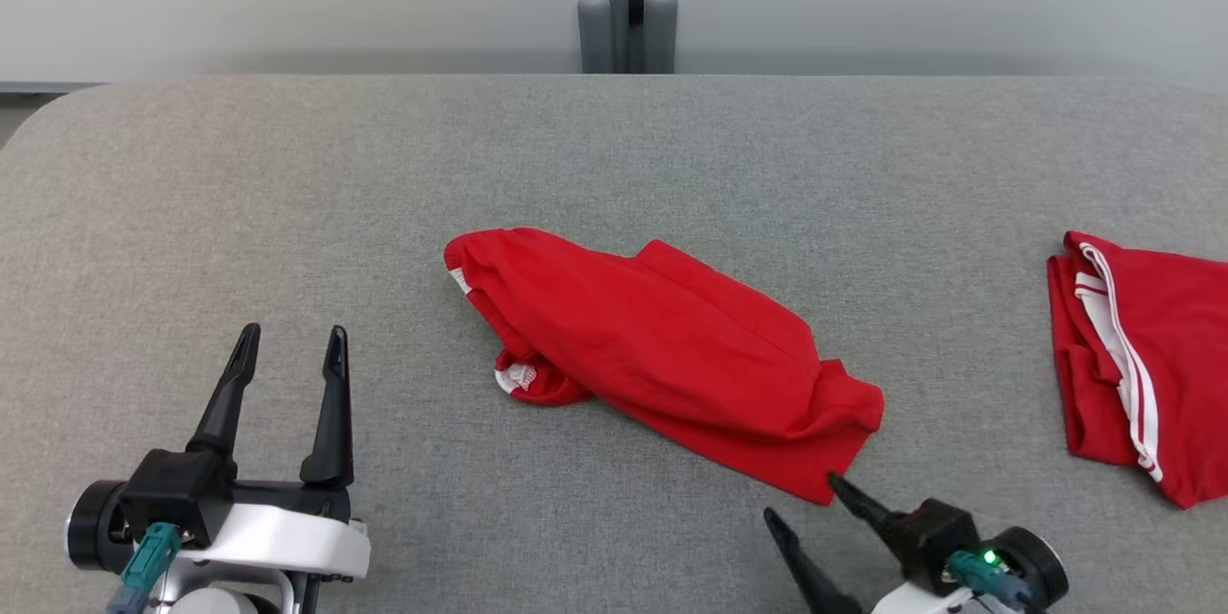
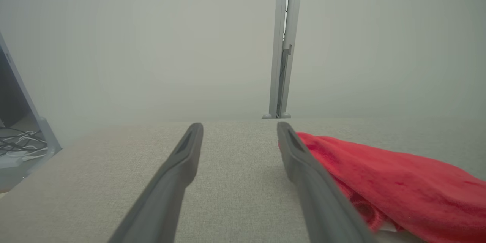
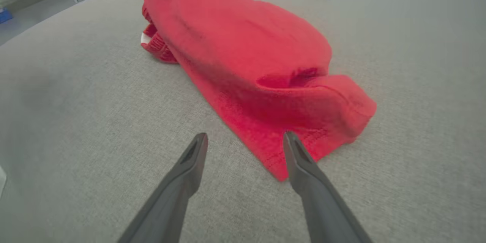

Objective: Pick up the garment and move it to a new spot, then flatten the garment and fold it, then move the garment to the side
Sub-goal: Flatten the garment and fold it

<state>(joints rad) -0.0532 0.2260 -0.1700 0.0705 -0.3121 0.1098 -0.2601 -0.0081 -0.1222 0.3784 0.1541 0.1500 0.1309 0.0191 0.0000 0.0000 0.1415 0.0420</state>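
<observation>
Red garment lies bunched mid-counter. R hand spread wide at its near corner, gripping nothing. L hand spread too, well apart from it.

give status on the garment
Left gripper open, off to the side. Right gripper open at near corner of crumpled red garment. Second red garment far right, not in the way.

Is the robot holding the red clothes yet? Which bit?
No, nothing is held. Both are open: the right hand is close by the near corner of the red garment, and the left hand is off to the side.
</observation>
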